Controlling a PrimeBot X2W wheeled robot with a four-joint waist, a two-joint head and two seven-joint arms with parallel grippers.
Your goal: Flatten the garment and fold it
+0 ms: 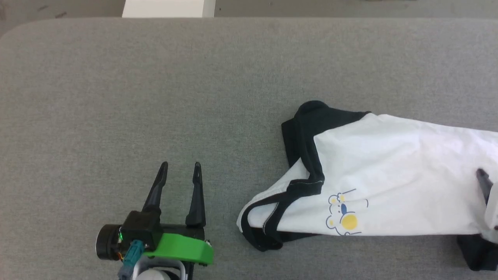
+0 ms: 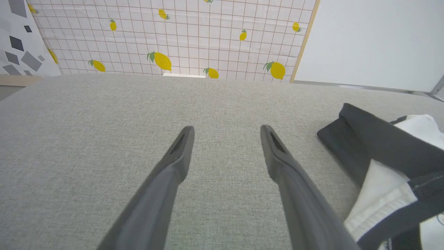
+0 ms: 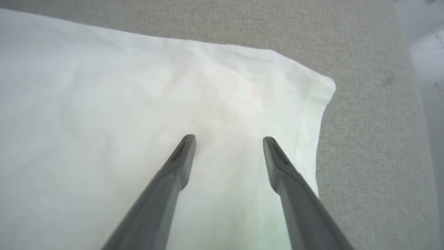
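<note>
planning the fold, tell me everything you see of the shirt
The shirt is soft white cloth with black sleeves, a black neckband and a yellow-and-blue cartoon print. It lies rumpled, doubled over, on the grey table, neck toward the robot's left. The open right pincer is over its white body; contact unclear.

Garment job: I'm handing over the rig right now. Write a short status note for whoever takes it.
Left end effector: open, empty, over bare table, left of the garment and apart from it.
Right end effector: open, over the white body cloth near a hem corner; contact unclear.
Garment: on the table's right side, neckband toward the left, print up, bunched, black sleeves partly tucked under.
Done: no flat spread or fold visible.
Left: spread it flat, then fold.
</note>
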